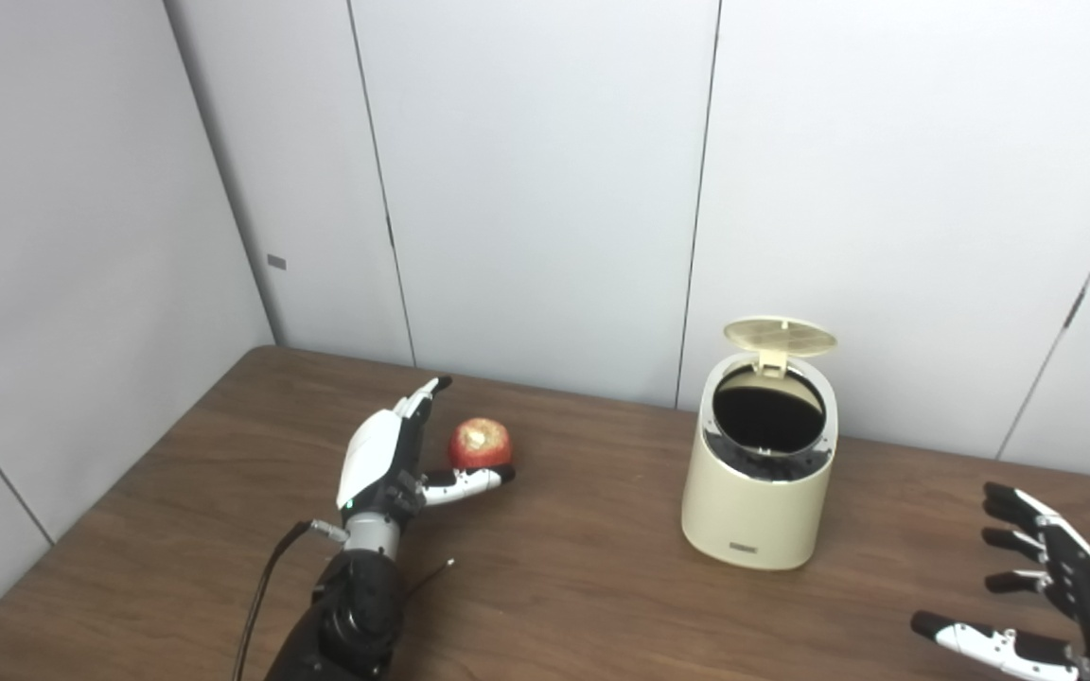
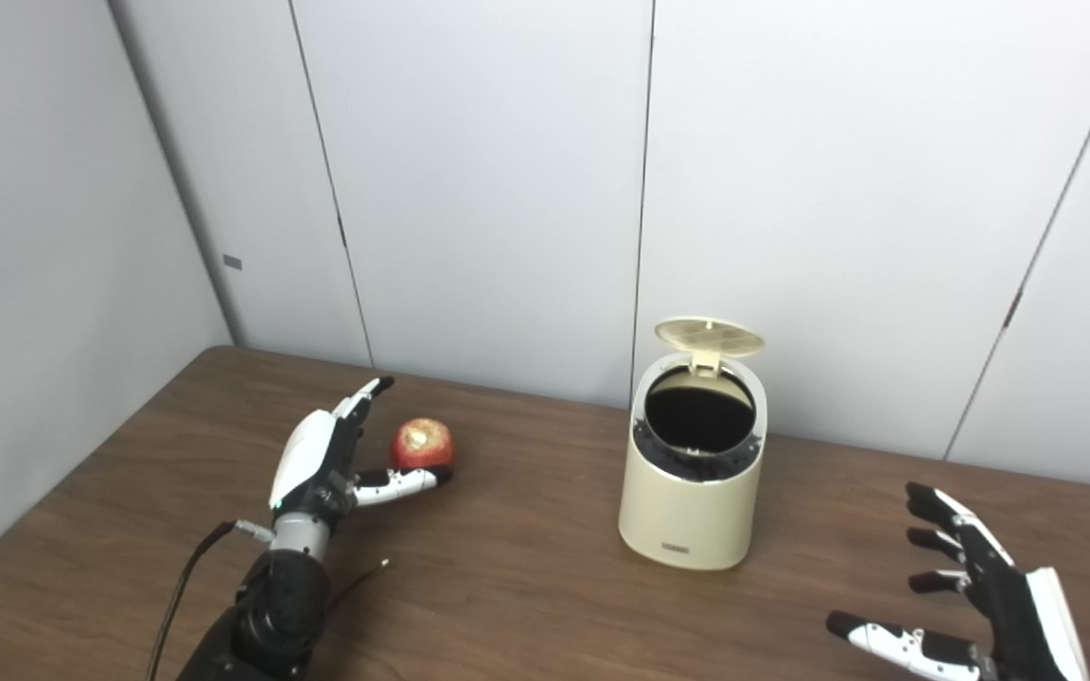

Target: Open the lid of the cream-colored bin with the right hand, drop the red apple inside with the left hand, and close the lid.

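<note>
The cream bin [image 1: 759,473] stands on the brown wooden table [image 1: 583,586] with its lid [image 1: 780,337] tipped up and its dark inside showing, while the red apple [image 1: 481,443] sits well to its left, cupped between the spread fingers and thumb of the left hand [image 1: 394,454], which has not clasped it. The right hand [image 2: 980,591], spread wide and grasping nothing, hovers near the bin's right; the right eye view shows more of its palm, which the left eye view cuts off. Pale grey wall panels [image 1: 545,189] close in the table's far side and left.
</note>
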Robot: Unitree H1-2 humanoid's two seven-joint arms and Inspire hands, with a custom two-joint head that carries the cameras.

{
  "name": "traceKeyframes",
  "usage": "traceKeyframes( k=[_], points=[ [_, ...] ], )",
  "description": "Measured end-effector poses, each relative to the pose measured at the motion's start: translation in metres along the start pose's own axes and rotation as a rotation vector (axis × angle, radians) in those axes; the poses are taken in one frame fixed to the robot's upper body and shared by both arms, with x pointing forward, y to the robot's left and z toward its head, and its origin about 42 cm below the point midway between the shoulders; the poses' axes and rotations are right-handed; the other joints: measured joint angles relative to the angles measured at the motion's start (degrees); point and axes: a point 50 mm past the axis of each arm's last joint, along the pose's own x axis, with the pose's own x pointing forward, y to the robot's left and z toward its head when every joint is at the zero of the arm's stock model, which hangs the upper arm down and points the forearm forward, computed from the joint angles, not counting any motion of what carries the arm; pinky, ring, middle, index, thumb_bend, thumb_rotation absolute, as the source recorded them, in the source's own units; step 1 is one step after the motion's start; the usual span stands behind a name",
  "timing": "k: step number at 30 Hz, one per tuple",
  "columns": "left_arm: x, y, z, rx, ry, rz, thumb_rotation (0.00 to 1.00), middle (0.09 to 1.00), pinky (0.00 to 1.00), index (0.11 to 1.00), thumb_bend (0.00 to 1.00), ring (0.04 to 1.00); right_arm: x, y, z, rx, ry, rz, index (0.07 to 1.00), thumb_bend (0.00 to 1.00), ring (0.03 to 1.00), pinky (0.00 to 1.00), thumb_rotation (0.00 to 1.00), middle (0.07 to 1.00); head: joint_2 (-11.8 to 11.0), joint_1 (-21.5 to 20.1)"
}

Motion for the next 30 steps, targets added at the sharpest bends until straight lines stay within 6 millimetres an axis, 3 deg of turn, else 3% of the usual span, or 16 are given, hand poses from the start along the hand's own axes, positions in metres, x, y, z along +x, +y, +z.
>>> traceKeyframes(
  k=[13, 30],
  points=[
    [-0.002, -0.015, -0.005, 0.031, 0.030, -0.055, 0.38, 0.917, 0.88, 0.935, 0.95, 0.968, -0.001, 0.000, 0.006, 0.001, 0.003, -0.008, 0.815, 0.69, 0.766, 0.58, 0.00, 0.842, 0.3, 0.1],
    [0.010, -0.026, -0.006, 0.025, 0.017, -0.006, 0.34, 0.898, 0.78, 0.922, 0.89, 0.907, -0.005, 0.002, 0.016, -0.134, -0.064, 0.023, 0.797, 0.77, 0.768, 0.63, 0.00, 0.819, 0.8, -0.6]
  ],
)
